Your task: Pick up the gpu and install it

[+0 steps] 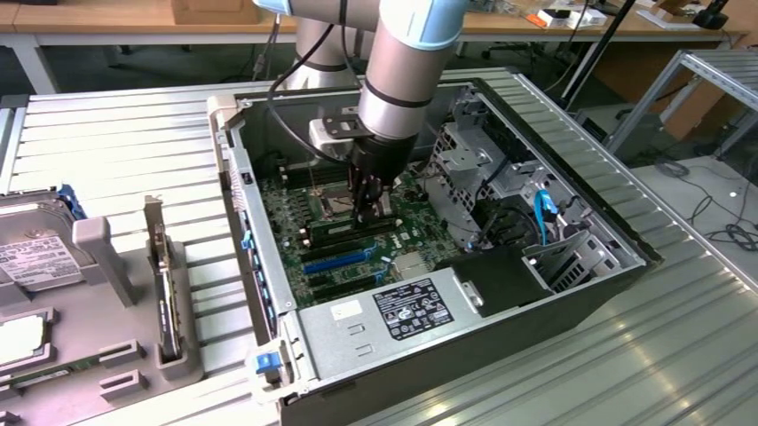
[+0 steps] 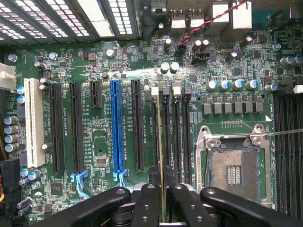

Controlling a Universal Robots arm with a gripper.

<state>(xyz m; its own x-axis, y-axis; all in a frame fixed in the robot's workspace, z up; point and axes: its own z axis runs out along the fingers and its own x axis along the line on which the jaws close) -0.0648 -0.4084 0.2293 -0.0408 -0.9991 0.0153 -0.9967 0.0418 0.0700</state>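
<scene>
Work surface: ribbed silver aluminium-slat table (image 1: 130, 133)
Furniture: pale wooden desks (image 1: 95, 16), behind the table
Ground: grey floor (image 1: 711, 204), beyond the table on the exterior view's right

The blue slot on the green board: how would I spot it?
Inside the open computer case lies a green motherboard with a row of long parallel slots. The blue slot sits among them, black slots on both sides, and it is the only blue one in the row.

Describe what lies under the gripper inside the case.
A memory stick, held edge-on in the gripper, over black memory slots beside the CPU socket. Its top edge shows between the gripper's fingers.
</scene>
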